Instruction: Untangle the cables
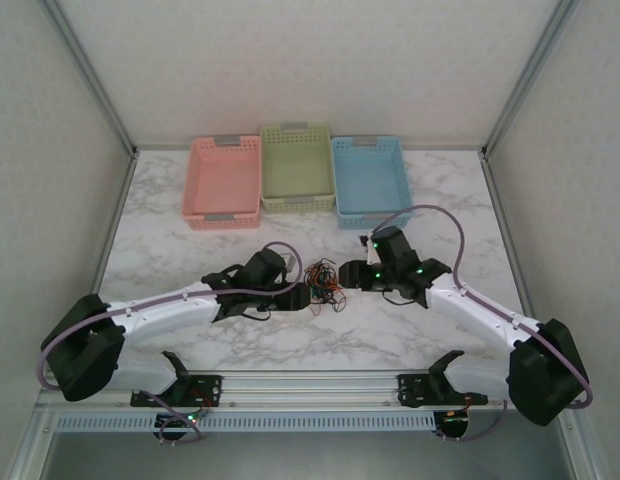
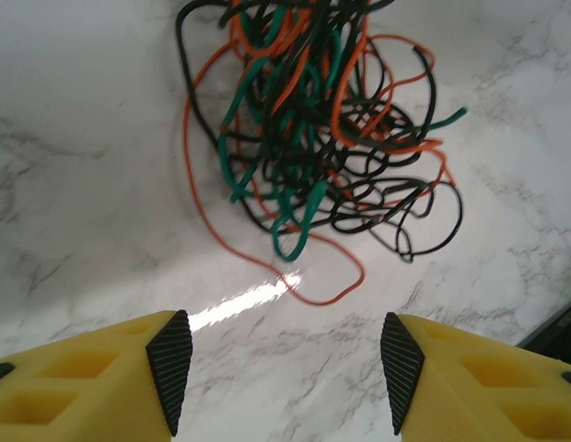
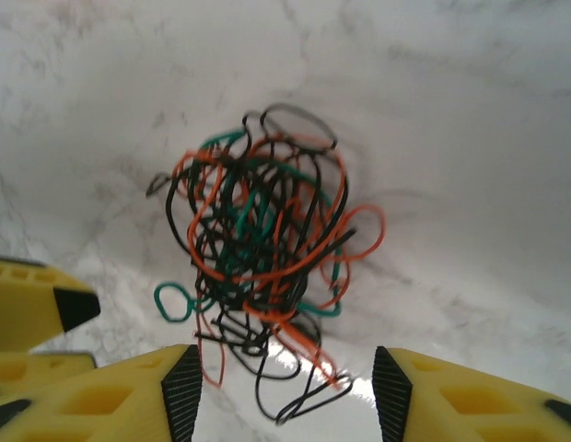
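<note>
top external view: tangled bundle of thin red-orange, green and black cables (image 1: 323,285) heaped on the white marble-patterned tabletop (image 1: 190,230), near its middle and well apart from the slotted plastic pink basket (image 1: 222,182), green basket (image 1: 297,168) and blue basket (image 1: 370,180) along the far edge. flanked by the left gripper (image 1: 304,291) and the right gripper (image 1: 348,275), set low on opposite sides, presumably so that each can take its own strand and draw the knot apart. left wrist view: yellow fingers with black ribbed pads (image 2: 170,368) spread apart, nothing between them, knot just ahead on the table, one orange loop nearest. right wrist view: fingers likewise parted and gripping nothing, yet placed over the near fringe of the knot, black and orange loops lying between the pads. judged as the approach to a first grasp, no strand yet separated
</note>
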Robot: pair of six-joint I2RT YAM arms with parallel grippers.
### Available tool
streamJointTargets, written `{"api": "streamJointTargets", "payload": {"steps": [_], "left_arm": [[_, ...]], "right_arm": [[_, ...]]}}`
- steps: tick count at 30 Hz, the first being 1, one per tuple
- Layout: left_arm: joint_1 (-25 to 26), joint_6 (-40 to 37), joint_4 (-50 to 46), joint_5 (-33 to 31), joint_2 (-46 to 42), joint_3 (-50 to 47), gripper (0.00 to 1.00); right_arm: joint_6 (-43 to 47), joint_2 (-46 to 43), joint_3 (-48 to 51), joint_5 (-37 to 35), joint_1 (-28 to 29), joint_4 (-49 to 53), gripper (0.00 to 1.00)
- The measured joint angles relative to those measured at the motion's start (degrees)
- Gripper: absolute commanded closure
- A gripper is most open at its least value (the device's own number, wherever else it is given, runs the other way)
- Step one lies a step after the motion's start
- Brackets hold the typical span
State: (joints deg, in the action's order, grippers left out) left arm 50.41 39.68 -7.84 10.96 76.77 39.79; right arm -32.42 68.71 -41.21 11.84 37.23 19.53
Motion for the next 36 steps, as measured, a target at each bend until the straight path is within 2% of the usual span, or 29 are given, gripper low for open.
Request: {"api": "streamJointTargets", "payload": {"steps": [6,14,30,33,36], "left_arm": [[0.0,0.87,3.43,0.63,4.42,1.62,0.44],[0.0,1.07,4.63,0.76,8.79,3.37,0.49],[0.0,1.09,5.03,0.76,9.99,3.65,0.5],[0.0,1.09,5.29,0.76,10.03,3.65,0.5],[0.0,1.09,5.33,0.76,10.03,3.65,0.52]], "right_arm": [[-6.01,2.01,0.02,-0.74,3.45,1.14,0.53],[-11.21,6.05,0.02,-2.73,8.15,1.18,0.66],[-15.63,9.75,0.52,-6.34,9.2,0.83,0.7],[-16.31,9.75,0.83,-6.51,9.2,0.79,0.72],[-16.87,9.75,1.18,-6.75,9.27,0.79,0.82]]}}
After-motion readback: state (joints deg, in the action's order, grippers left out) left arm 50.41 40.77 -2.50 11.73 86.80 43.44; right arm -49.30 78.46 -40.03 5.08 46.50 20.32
